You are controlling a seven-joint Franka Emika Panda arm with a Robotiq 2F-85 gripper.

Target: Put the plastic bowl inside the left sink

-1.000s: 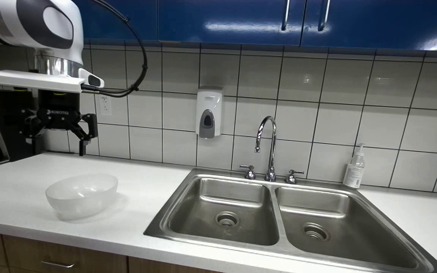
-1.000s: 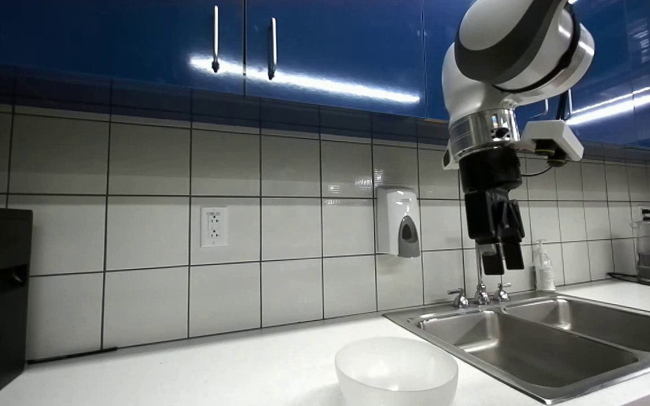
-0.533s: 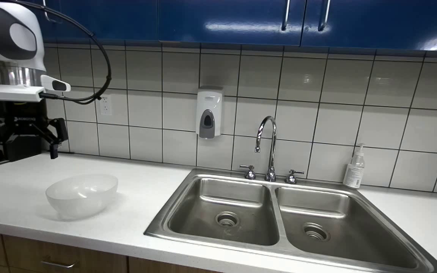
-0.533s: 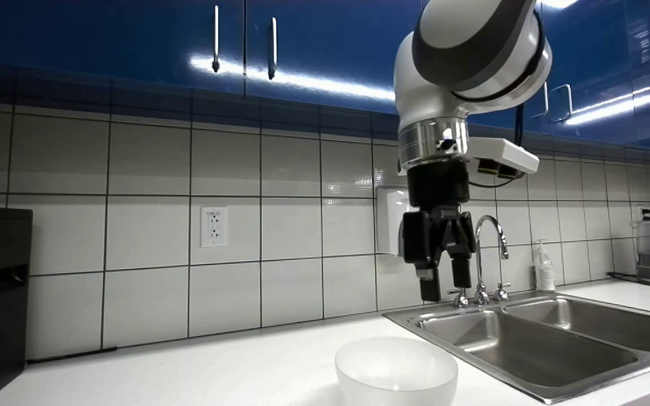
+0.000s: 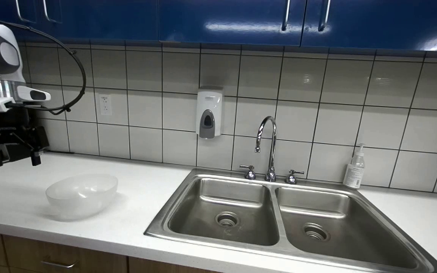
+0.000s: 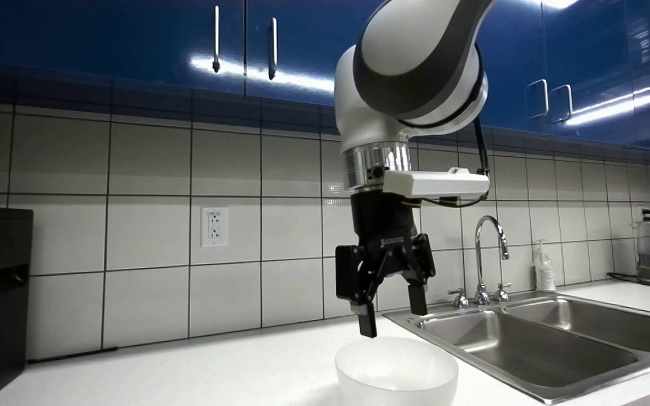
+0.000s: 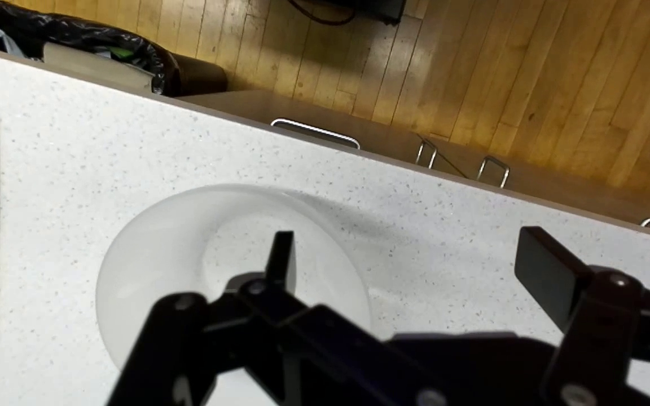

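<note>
Drawers [image 5: 101,250]: nearest me, brown wood fronts, a metal pull [image 5: 58,264] on them, under the front edge of the worktop [image 5: 139,197]
Worktop: white, speckled in the wrist view, running on either side of the double sink [image 5: 173,206]
Plastic bowl [image 5: 80,197]: round, translucent, whitish, upright, sitting on the worktop left of the double sink as I face the tiled wall [image 5: 180,110], apart from the steel rim
Hand [image 6: 392,322]: released, its two fingers [image 7: 548,276] spread well apart and pointing down; in an exterior view I see them up and to the left of the bowl, apart from it; in the wrist view one finger overlaps the bowl
Arm [image 6: 404,51]: white and dark grey, coming down to the hand, only partly in sight in both exterior views
Left sink [image 5: 199,223]: steel basin on the bowl's side, a round drain [image 5: 227,219] in its floor
Other basin [image 5: 366,235]: steel too, just beside the left sink
Tap [image 5: 272,155]: chrome, its curved neck standing behind the basins, a lever handle [image 5: 249,174] on each side
Pump bottle [image 5: 354,172]: clear with a pale label, at the back right corner of the double sink
Dispenser [image 5: 209,102]: white and grey, fixed to the tiled wall left of the tap
Blue cabinets [image 5: 226,15]: glossy, hung above the tiles, bright streaks of light on the doors
</note>
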